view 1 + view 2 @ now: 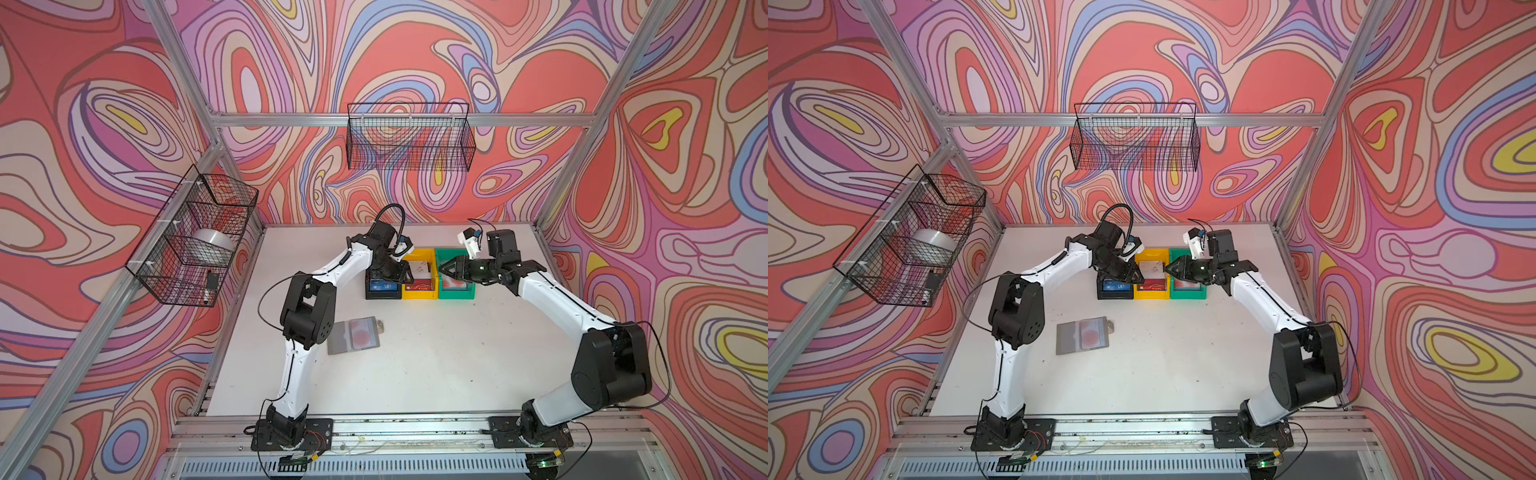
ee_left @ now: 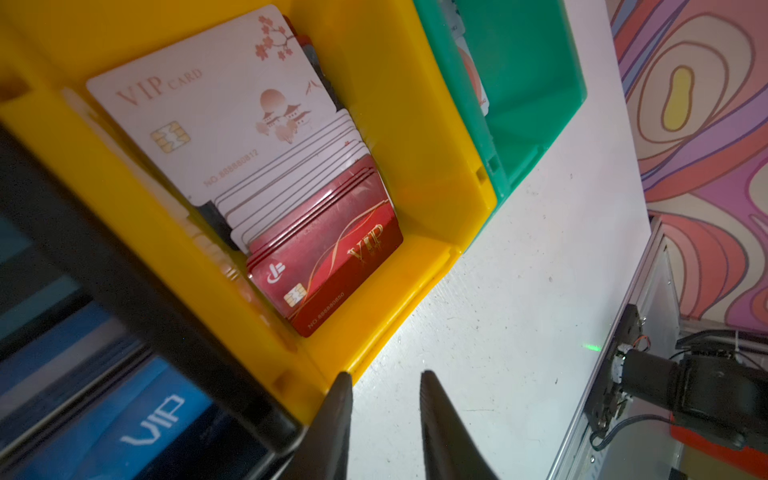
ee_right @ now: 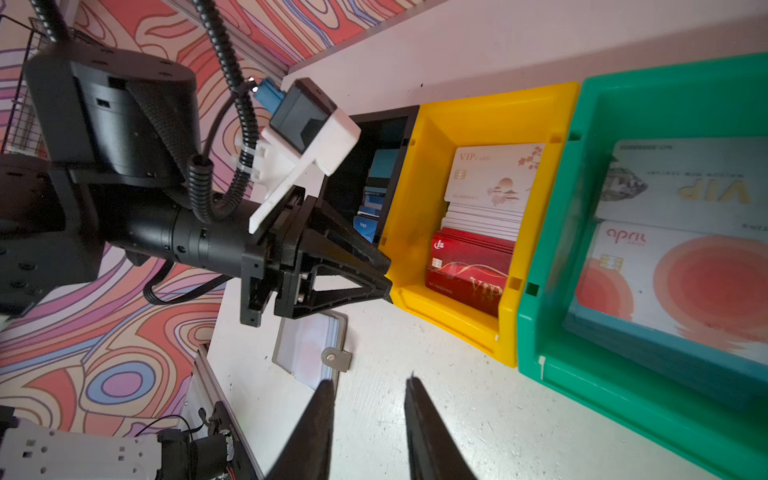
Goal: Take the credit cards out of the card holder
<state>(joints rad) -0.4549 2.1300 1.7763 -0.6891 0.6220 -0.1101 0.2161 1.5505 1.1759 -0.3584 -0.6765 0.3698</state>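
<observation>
Flat grey booklet-like card holder (image 1: pixel 340 338) lying on the white table (image 1: pixel 436 365), just beside the left arm's black elbow joint (image 1: pixel 309 309) and well apart from both grippers. Behind its translucent pocket, a whitish card with a red round spot (image 1: pixel 360 336). Small grey snap tab (image 3: pixel 336 358) sticking out from one edge. Touched by neither gripper.

Farther back, three small plastic bins in a row, wall against wall:
- black bin (image 1: pixel 376 296) holding blue cards lettered VIP (image 2: pixel 158 411)
- yellow bin (image 1: pixel 419 294) holding a fanned stack of white cards (image 2: pixel 216 108) and red cards (image 2: pixel 332 270)
- green bin (image 1: pixel 455 294) holding whitish red-spotted cards (image 3: pixel 685 282)

Left gripper (image 2: pixel 384 376) hovering low at the front corner where the black and yellow bins meet. Fingers (image 2: pixel 343 399) spread a little, nothing between them.

Right gripper (image 3: pixel 370 380) hanging, in both top views, about over the wall shared by the yellow and green bins, pointing toward the left one. Fingers likewise a little apart, and empty.
</observation>
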